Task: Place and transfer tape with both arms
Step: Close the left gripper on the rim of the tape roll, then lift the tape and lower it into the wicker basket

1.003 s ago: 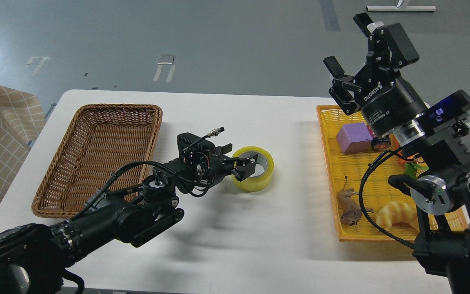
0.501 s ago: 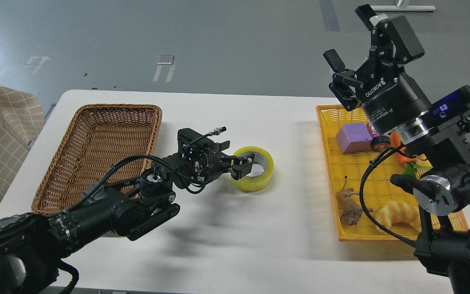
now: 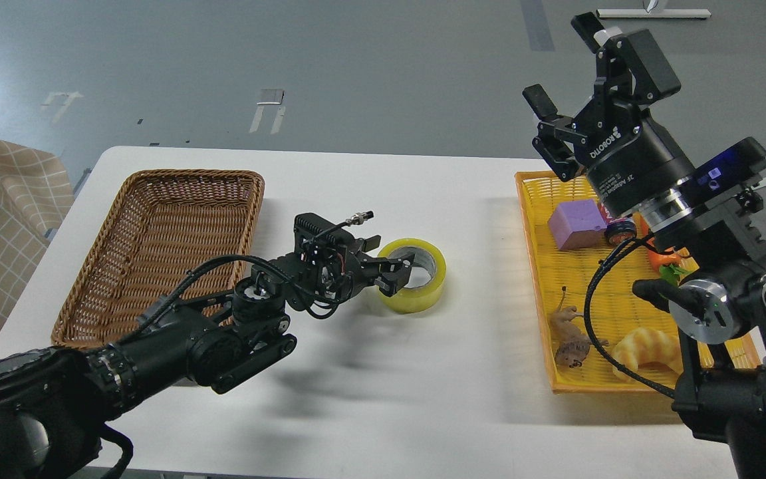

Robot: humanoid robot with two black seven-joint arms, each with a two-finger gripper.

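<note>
The tape (image 3: 413,285) lies flat mid-desk, the left gripper (image 3: 396,273) clamped across its near wall, one finger inside the core. The right gripper (image 3: 566,86) hangs spread, empty, above the desk's right edge. The roll is probably light and rigid but slick-sided, so the wall is likely the surest hold.

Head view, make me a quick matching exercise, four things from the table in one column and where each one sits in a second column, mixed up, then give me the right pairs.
Things:
1. tape
2. purple block
3. croissant toy
4. wicker basket

Places:
A. near end of the yellow tray
B. left side of the table, nothing visible inside
C. middle of the table, at the left claw
D. far end of the yellow tray

Pairs: 1-C, 2-D, 3-A, 4-B
</note>
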